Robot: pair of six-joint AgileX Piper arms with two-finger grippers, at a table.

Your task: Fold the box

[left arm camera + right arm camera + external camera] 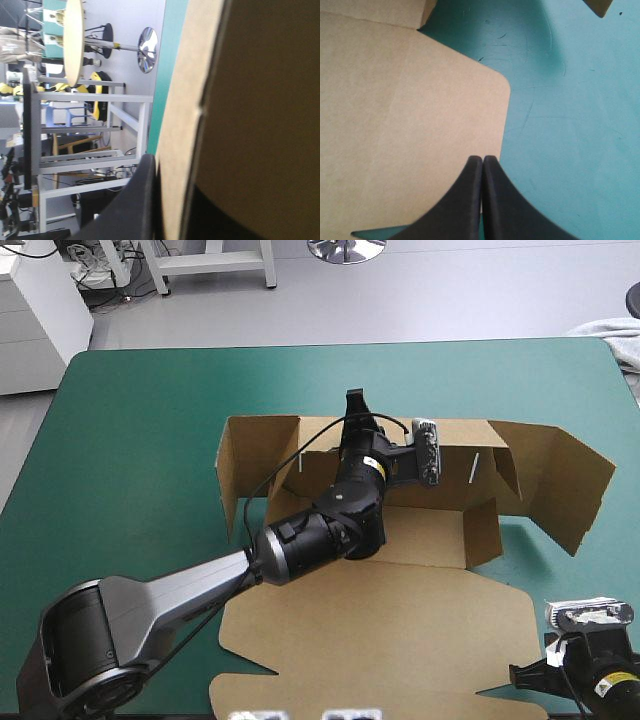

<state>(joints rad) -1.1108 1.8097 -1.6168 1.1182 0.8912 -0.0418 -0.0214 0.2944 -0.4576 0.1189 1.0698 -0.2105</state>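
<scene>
Box part-raised at mid-table, left gripper on its far wall.
The brown box [425, 540] sits on the teal-green cover [140, 440] with its rear and side walls up and its lid [380, 625] flat toward the near edge. The left gripper [354, 408] pinches the top edge of the far wall [450, 455], its 2 black fingers all but closed with board between them. The right gripper [482, 161] is closed to a point, holding nothing, over the lid's near right rounded corner.

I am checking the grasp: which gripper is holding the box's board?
The left gripper, pinching the raised far wall of the box; the right gripper, shut empty, is at the flat lid's edge.
</scene>
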